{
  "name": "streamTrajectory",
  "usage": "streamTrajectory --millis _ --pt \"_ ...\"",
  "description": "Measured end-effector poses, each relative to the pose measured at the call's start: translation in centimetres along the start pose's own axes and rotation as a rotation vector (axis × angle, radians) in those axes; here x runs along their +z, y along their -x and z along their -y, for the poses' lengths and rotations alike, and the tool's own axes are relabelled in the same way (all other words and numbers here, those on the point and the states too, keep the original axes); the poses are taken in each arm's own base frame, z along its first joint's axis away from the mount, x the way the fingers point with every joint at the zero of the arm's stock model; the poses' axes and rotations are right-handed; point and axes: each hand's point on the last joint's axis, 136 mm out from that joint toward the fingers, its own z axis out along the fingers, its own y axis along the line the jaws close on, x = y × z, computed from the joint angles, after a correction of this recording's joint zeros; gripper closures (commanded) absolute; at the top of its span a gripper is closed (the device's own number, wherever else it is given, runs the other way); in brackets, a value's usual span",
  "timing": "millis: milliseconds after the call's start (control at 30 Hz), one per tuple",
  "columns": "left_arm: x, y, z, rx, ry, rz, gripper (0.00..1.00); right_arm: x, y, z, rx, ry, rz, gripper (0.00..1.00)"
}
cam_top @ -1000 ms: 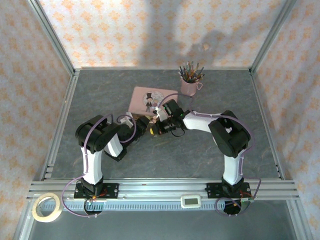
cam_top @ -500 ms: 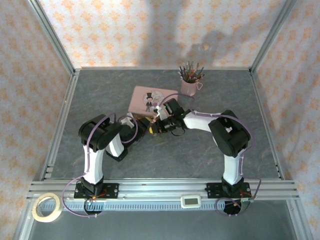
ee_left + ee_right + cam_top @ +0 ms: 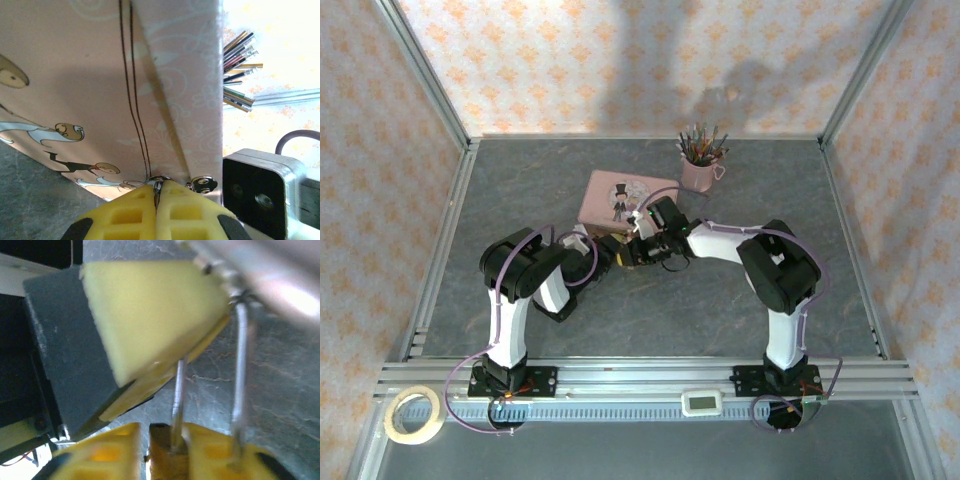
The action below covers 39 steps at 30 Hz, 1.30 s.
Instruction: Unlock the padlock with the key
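Where the padlock point(image 3: 177, 405) hangs: at the near edge of the pink tin point(image 3: 620, 195), its shackle threaded up through the tin's latch point(image 3: 202, 184) and its body low over the table point(image 3: 720, 310), between the two grippers.
Padlock, make: a tiny brass-gold block under a narrow U of smooth, round silver wire. Only one leg runs straight down into the brass, so I judge it already unlocked.
Right gripper point(image 3: 145, 450): it comes from the right with its yellow, waffle-pitted fingers set narrow on the padlock's body. I'd guess this is to stop the dangling lock from swinging (a thin dark gap beside the brass hints the hold is light).
The key point(image 3: 157, 184): a thin greyish sliver poking from the left fingertips, just left of the latch. I take it for the key, though too little shows to be sure.
Left gripper point(image 3: 159, 196): it comes from the left with its soft yellow pads pinched flat together on that sliver. In the right wrist view its tips sit up by the shackle's bend. The keyhole is out of sight, so I cannot tell whether the key is lined up.
Tin, surface: flat, glossy, printed with cartoon figures, its latch side turned towards the arms, which suits both.
Pencil cup point(image 3: 698, 172): far right, well apart from the work.
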Motion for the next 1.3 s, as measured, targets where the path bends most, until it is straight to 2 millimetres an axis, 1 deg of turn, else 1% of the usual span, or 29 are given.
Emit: streamTrajectory --millis 33,67,100,167,300,333,400,467,500,600,667,700,767,933,967,1167,1300 --pt "0.0 0.0 0.0 0.001 0.001 0.001 1.0 0.0 -0.1 0.1 -0.001 -0.016 0.002 0.46" --pt "0.0 0.1 0.0 0.002 0.002 0.005 1.0 -0.2 -0.1 0.2 0.001 -0.027 0.004 0.44" --pt "0.0 0.1 -0.1 0.003 0.003 0.006 1.0 -0.5 0.0 0.3 -0.003 -0.04 0.012 0.43" --pt "0.0 0.1 -0.1 0.004 0.003 0.007 1.0 -1.3 0.2 -0.2 -0.012 -0.054 0.031 0.41" --pt "0.0 0.1 -0.1 0.004 0.003 0.007 1.0 -4.6 2.2 -2.2 -0.049 -0.083 0.127 0.4" --pt "0.0 0.1 -0.1 0.007 0.004 0.007 1.0 -5.5 2.9 -2.3 -0.047 -0.096 0.158 0.39" --pt "0.0 0.2 0.0 0.01 0.004 0.01 1.0 -7.3 4.1 -2.1 -0.03 -0.13 0.219 0.37" --pt "0.0 0.3 0.0 0.011 0.008 0.013 1.0 -9.1 5.6 -0.7 0.017 -0.19 0.292 0.32" --pt "0.0 0.3 0.0 0.012 0.01 0.015 1.0 -10.0 6.3 0.3 0.047 -0.23 0.331 0.32" --pt "0.0 0.5 -0.1 0.014 0.014 0.025 1.0 -12.4 8.1 3.8 0.141 -0.351 0.446 0.31" --pt "-0.1 0.6 0.0 0.015 0.02 0.033 1.0 -13.5 9.1 5.7 0.191 -0.41 0.512 0.31" --pt "-0.1 0.7 0.0 0.015 0.024 0.038 1.0 -13.7 9.5 6.5 0.212 -0.432 0.539 0.31" --pt "-0.2 1.0 -0.1 0.014 0.031 0.053 1.0 -13.3 9.9 7.8 0.247 -0.458 0.568 0.31" --pt "-0.6 2.1 -0.3 0.014 0.06 0.116 1.0 -11.0 9.8 10.8 0.337 -0.483 0.585 0.31" --pt "-0.7 2.2 -0.3 0.011 0.065 0.127 1.0 -10.8 9.8 11.0 0.35 -0.477 0.592 0.32" --pt "-0.9 3.1 -0.5 -0.005 0.081 0.202 1.0 -10.0 10.6 11.0 0.397 -0.424 0.656 0.38" --pt "-1.4 3.8 -0.8 -0.027 0.095 0.255 1.0 -9.6 10.5 10.9 0.421 -0.389 0.686 0.39"
